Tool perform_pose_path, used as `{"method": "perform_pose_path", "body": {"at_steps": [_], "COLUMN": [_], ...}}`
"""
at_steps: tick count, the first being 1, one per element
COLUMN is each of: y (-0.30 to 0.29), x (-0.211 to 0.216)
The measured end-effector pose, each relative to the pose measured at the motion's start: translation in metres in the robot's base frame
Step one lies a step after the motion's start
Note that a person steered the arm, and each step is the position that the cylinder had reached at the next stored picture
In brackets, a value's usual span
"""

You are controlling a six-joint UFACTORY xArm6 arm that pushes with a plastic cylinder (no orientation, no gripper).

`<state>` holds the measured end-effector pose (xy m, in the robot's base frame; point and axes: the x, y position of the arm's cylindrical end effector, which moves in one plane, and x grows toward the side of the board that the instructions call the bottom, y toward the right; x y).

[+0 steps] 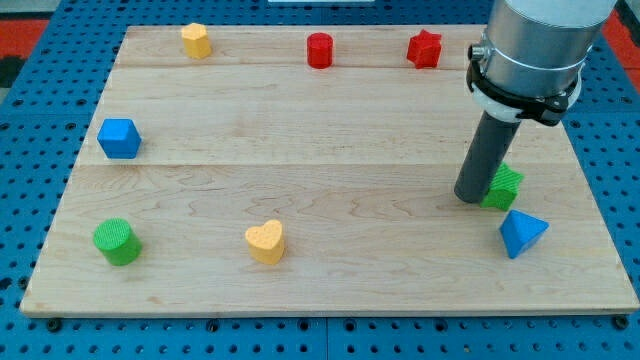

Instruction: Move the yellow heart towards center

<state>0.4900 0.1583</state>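
Observation:
The yellow heart (265,241) lies near the bottom of the wooden board (300,150), a little left of the middle. My tip (471,197) stands far to its right, touching or almost touching the left side of a green block (503,187). The rod partly hides that green block, so its shape is unclear.
A blue triangle (521,233) lies just below-right of my tip. A green cylinder (117,241) sits at the bottom left, a blue cube (119,138) at the left. Along the top lie a yellow hexagon-like block (196,40), a red cylinder (319,50) and a red star (424,48).

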Motion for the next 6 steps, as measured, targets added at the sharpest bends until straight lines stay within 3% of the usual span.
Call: {"method": "perform_pose_path", "body": {"at_steps": [1, 3, 4, 5, 6], "y": [-0.042, -0.111, -0.214, -0.235, -0.207], "x": [0.004, 0.115, 0.116, 0.081, 0.044]}}
